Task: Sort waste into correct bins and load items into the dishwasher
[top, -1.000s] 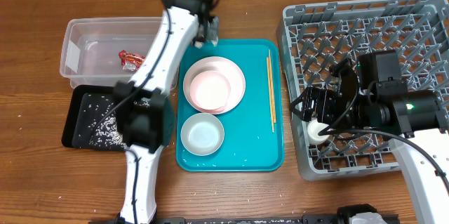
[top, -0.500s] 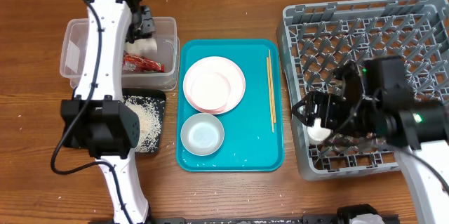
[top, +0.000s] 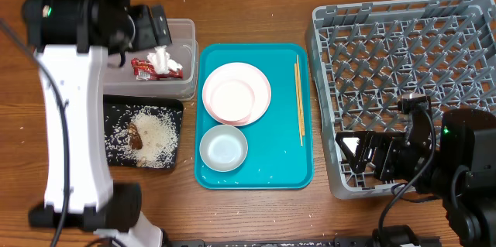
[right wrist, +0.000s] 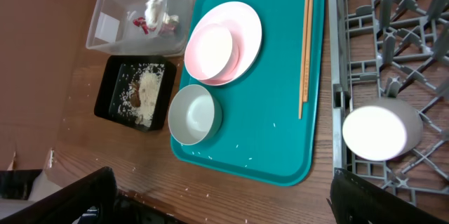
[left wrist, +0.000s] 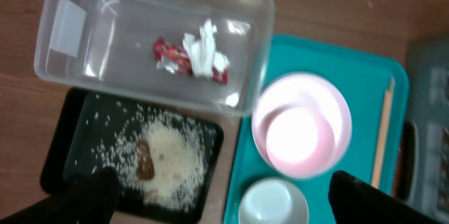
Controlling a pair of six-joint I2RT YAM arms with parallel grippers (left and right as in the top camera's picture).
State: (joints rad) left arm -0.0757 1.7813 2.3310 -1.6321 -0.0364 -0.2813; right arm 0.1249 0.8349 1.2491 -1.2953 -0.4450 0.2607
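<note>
While the left gripper (left wrist: 221,182) hangs over the upper left of the overhead view, its fingers (left wrist: 77,199) are spread wide with nothing between them. Beneath it sits the clear tub (top: 183,42). Inside, the white tissue (left wrist: 203,48) lies on top of the red wrapper (left wrist: 168,54), touching it, both in the right half of the tub as the left wrist view shows it. Just below the tub is the black tray (top: 116,115), holding a heap of rice (left wrist: 168,157) with a brown scrap (left wrist: 144,166) at the heap's left edge.

At centre frame the teal tray (top: 271,154) carries two pink plates (top: 236,92), the smaller stacked on the larger. A white bowl (top: 223,147) stands just below them, and the chopsticks (top: 298,100) lie side by side along the tray's right edge. A few loose grains dot the tray's lower part.

The grey dish rack (top: 403,53) fills the right of the overhead view. The right gripper (right wrist: 221,178) is at its lower left corner. In the right wrist view its fingers sit at the two bottom corners of the frame — far apart and holding nothing. The white cup (right wrist: 382,131) rests among the pegs at the right of that view, clear of both fingers. Whether its mouth faces up or down, I cannot tell.
</note>
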